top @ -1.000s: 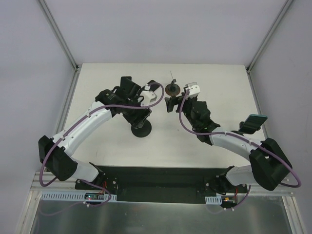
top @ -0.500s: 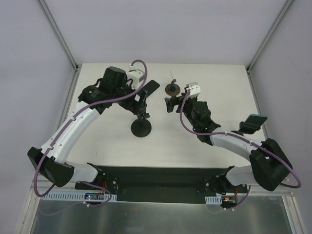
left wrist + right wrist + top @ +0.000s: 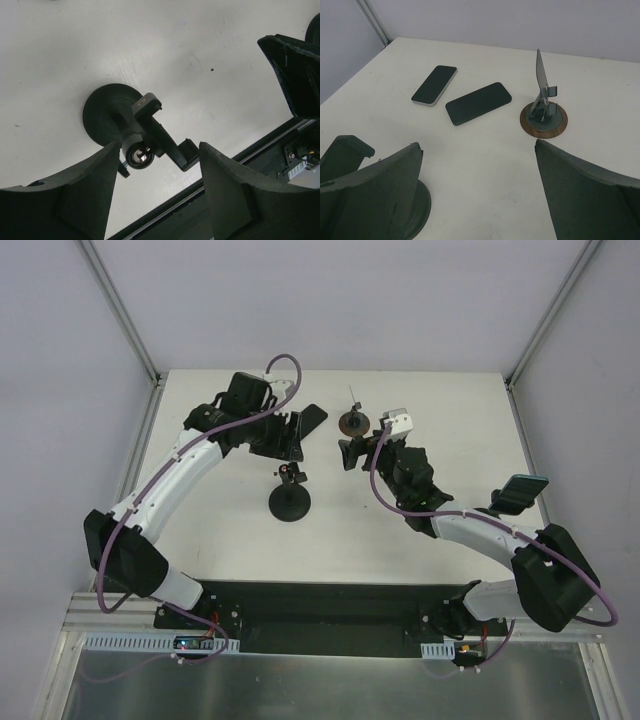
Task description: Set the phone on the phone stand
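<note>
Black clamp stand [image 3: 107,112], round base flat on the white table [image 3: 600,85], sits directly below the left gripper [image 3: 159,149]. Its fingers are parted, only the stand shows between them, nothing held. Likewise the right gripper [image 3: 477,145]: fingers spread wide, empty, well above the table. Two phones lie flat, near each other, not touching: silver-edged phone [image 3: 435,85] and dark phone [image 3: 478,103]. Both are left of the brown-base stand [image 3: 543,120] in the right wrist view, neither on a stand. Judgement: pick-up not yet made. To do it well, come down on one phone across its long edges, toward the upper half, leaving the bottom edge free to seat in the cradle. Lift clear, tilt to the stand's angle, lower until it bears, release slowly. The base may slide or tip, so the free gripper could steady it. Unclear: which stand is meant. Top view shows only part of the dark phone; the left arm covers the rest. Dark block [image 3: 295,70] at the left wrist frame's edge is cut off, unidentified. Teal-edged slab [image 3: 522,490] by the right arm is partly hidden.
</note>
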Motion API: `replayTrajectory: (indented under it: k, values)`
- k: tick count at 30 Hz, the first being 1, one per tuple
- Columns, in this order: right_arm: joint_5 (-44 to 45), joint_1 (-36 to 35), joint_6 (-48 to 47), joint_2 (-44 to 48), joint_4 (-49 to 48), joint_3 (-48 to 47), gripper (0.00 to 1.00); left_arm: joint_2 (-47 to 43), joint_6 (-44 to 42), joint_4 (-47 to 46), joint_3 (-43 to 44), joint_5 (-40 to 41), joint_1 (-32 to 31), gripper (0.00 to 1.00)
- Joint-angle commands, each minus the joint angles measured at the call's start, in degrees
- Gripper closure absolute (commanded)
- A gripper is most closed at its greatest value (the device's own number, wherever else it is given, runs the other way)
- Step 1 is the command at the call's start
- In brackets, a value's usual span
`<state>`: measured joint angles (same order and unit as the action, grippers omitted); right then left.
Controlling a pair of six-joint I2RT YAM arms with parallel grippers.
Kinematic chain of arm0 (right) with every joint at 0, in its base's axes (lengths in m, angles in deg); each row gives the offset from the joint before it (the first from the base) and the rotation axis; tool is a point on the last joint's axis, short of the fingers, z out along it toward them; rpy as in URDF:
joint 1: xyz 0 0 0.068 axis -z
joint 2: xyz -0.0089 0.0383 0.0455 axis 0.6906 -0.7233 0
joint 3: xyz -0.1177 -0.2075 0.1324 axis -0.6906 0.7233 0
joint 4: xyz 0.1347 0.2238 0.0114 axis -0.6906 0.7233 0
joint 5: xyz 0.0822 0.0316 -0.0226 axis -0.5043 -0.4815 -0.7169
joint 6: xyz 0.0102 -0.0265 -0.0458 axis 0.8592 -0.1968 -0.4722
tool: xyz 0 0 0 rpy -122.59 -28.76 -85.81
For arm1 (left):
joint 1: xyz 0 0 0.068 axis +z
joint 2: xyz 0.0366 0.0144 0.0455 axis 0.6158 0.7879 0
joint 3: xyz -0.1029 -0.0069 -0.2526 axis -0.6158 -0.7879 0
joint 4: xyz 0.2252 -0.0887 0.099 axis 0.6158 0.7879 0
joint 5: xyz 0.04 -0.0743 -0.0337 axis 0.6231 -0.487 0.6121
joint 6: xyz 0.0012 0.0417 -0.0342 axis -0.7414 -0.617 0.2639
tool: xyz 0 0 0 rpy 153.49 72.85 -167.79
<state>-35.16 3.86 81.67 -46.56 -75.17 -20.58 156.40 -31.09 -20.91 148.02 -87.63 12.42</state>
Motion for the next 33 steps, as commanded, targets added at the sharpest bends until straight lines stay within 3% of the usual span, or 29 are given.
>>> replayTrajectory:
  k: [1,3,12,18,20,21,24,30,31,33]
  values:
    - [-1.13,0.35,1.34,1.25,-2.76,-0.48,0.03,2.99,0.63,-0.17,1.59,4.10,-3.76,0.37]
    - [-1.31,0.52,1.43,1.34,-2.67,-0.40,0.03,4.75,-1.66,0.36,2.92,6.74,-5.34,0.37]
    - [-1.22,0.97,1.87,1.96,-2.67,0.04,0.03,6.35,-6.14,4.84,4.41,7.98,-5.62,0.71]
    - [-1.40,1.14,1.96,1.69,-2.67,0.04,0.03,4.24,-13.08,5.02,2.48,9.74,-5.71,0.77]
    - [-1.48,1.14,2.04,1.78,-2.59,0.04,0.03,3.97,-14.31,4.93,2.22,10.18,-5.71,0.73]
    - [-1.40,1.05,2.05,1.69,-2.67,0.04,0.03,3.36,-14.49,4.93,2.39,10.27,-5.71,0.54]
    - [-1.48,1.23,2.13,1.43,-2.59,-0.13,0.03,1.69,-12.48,3.70,2.92,10.80,-5.44,0.23]
    - [-1.66,1.23,1.70,1.25,-2.59,-0.22,0.03,-0.78,-2.65,-0.79,5.37,8.33,-0.09,0.07]
    - [-1.49,1.32,1.43,1.43,-2.59,-0.13,0.03,-0.60,-0.19,-0.44,5.90,8.86,3.66,0.01]
    - [-1.22,1.84,1.43,1.78,-2.15,-0.05,0.03,0.10,6.67,0.71,6.70,8.34,7.55,0.01]
